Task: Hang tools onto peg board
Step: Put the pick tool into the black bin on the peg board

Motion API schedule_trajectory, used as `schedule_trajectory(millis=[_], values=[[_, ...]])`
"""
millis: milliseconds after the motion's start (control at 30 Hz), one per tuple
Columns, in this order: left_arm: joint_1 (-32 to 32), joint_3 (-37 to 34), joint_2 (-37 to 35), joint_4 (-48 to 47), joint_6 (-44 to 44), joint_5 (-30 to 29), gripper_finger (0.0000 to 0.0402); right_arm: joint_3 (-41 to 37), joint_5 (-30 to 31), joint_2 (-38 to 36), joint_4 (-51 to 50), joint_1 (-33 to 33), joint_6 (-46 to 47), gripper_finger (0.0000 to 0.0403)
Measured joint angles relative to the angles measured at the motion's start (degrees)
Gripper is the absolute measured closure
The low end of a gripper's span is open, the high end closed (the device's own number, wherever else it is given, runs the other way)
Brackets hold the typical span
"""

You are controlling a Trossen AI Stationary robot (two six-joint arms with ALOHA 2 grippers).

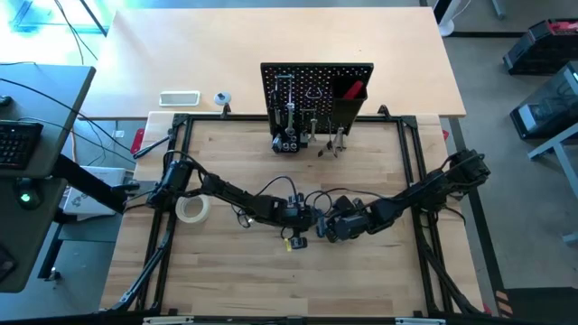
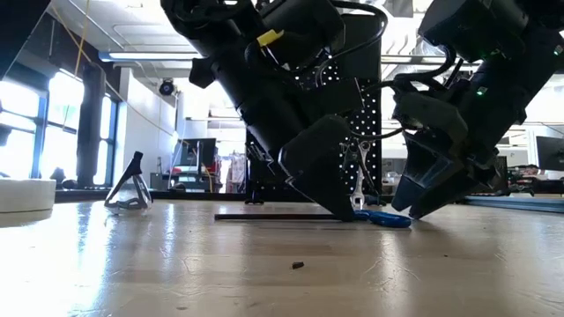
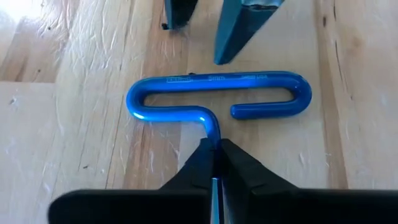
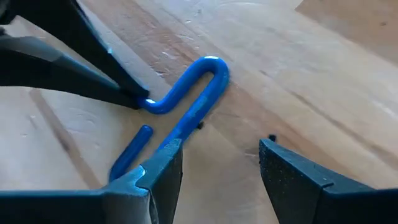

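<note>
Left wrist view: your left gripper [image 3: 214, 149] is clamped on the shaft of the blue hex key [image 3: 217, 96], which lies flat on the table [image 3: 74, 74].
Nearest you in the high view, both arms meet at mid-table; your right gripper [image 4: 221, 165] stands just beside the key with jaws apart, holding nothing, one finger [image 4: 163, 167] close against the blue handle. Farther left lies the tape roll [image 1: 192, 209]. Beyond, at the table's far edge, you see the peg board [image 1: 316, 90] standing upright with tools [image 1: 291, 135] hanging on its face; the glasses [image 2: 129, 189] rest on the table left of it.
</note>
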Motion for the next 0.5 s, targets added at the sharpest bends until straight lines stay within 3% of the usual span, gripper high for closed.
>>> schedule_trajectory(millis=[233, 500], values=[[0.0, -0.1, -0.7, 1.1, 2.6, 0.0, 0.0399, -1.3, -3.0, 0.0, 3.8, 1.0, 5.9, 0.0201], [0.0, -0.3, -1.6, 2.3, 4.4, 0.3, 0.0401, -15.0, 2.2, -0.3, 30.7, 3.5, 16.5, 0.0201]])
